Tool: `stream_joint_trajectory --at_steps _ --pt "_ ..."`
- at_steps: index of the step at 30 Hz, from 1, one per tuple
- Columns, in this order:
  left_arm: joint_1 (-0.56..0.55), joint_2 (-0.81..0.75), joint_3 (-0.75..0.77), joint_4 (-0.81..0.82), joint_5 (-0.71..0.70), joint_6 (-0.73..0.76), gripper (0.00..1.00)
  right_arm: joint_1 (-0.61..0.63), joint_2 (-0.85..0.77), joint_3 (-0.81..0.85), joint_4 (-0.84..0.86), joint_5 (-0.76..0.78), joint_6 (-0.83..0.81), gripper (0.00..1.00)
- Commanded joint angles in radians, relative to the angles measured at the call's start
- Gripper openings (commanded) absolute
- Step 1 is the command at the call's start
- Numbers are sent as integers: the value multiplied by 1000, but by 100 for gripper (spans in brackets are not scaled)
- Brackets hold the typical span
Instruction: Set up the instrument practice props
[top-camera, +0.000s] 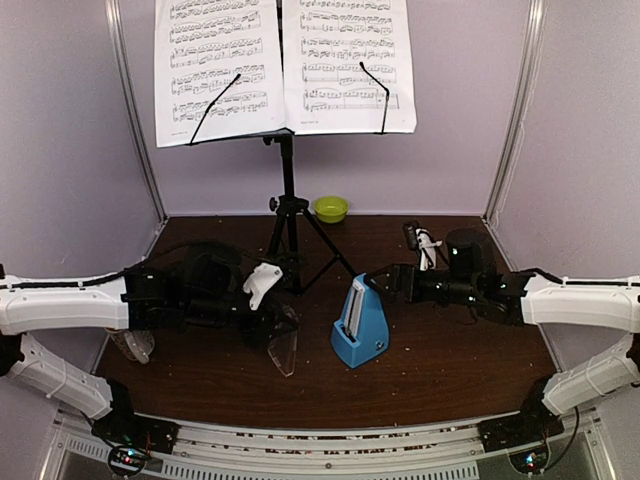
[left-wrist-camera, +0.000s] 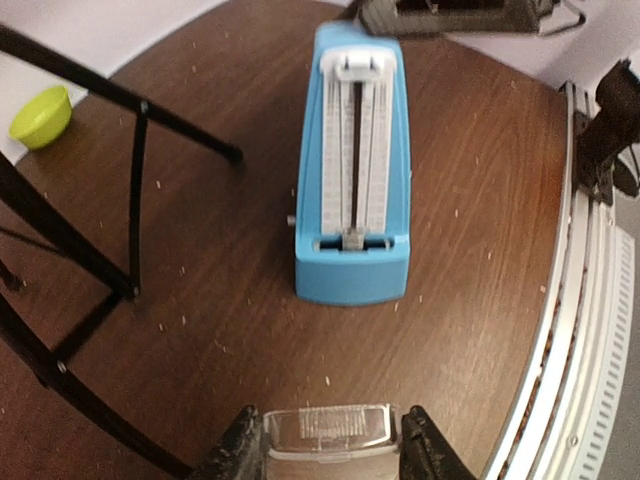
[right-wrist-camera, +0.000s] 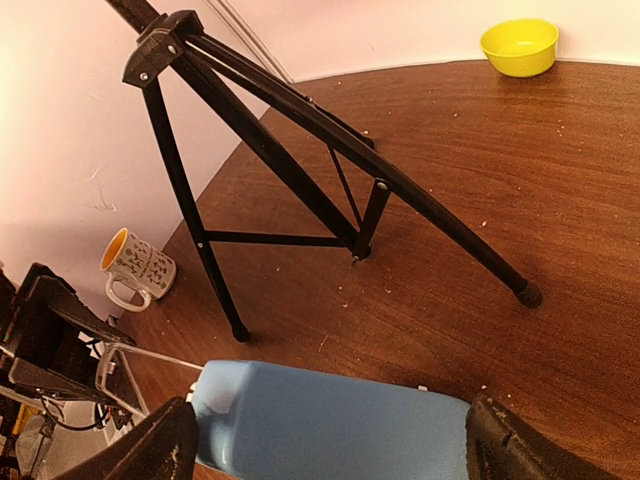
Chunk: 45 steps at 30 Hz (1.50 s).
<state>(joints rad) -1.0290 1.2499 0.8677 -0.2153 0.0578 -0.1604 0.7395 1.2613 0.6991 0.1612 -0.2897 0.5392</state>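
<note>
The black music stand (top-camera: 287, 190) stands at the back centre with two sheet-music pages (top-camera: 220, 70) on its desk, held by wire arms. Its tripod legs (right-wrist-camera: 300, 130) show in both wrist views. The blue metronome (top-camera: 360, 335) stands upright in front of it, its scale and pendulum (left-wrist-camera: 353, 140) uncovered. My left gripper (left-wrist-camera: 328, 440) is shut on the clear front cover (left-wrist-camera: 325, 432), held just left of the metronome. My right gripper (top-camera: 385, 283) holds the metronome's upper part. From the right wrist, the blue back (right-wrist-camera: 330, 420) fills the space between the wide jaws.
A lime-green bowl (top-camera: 331, 208) sits at the back wall. A white-and-orange mug (right-wrist-camera: 135, 265) stands at the left, under my left arm. The stand's legs (left-wrist-camera: 135, 200) spread over the table behind and left of the metronome. Walls close the left, back and right sides.
</note>
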Motion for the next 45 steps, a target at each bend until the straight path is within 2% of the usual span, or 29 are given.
stream_joint_trajectory --at_steps 1,9,21,24,28,36,40,45 --pt "10 22 6 -224 24 -13 9 -5 33 -12 -293 24 -79 93" --pt "18 252 229 -478 -24 56 14 -5 8 25 -302 6 -86 95" --pt "23 496 346 -449 -27 3 16 -5 -52 121 -333 19 -75 96" --pt "23 509 342 -417 -25 -11 23 -5 -67 146 -348 25 -70 97" --pt "24 510 326 -373 -23 -25 40 -5 -89 156 -349 34 -61 99" --pt "28 474 292 -281 -25 -63 64 -5 -123 165 -391 33 -49 100" --pt "36 466 286 -248 -23 -70 66 -5 -141 160 -415 27 -35 100" --pt "37 445 277 -188 -38 -49 62 -4 -187 82 -434 66 -7 97"
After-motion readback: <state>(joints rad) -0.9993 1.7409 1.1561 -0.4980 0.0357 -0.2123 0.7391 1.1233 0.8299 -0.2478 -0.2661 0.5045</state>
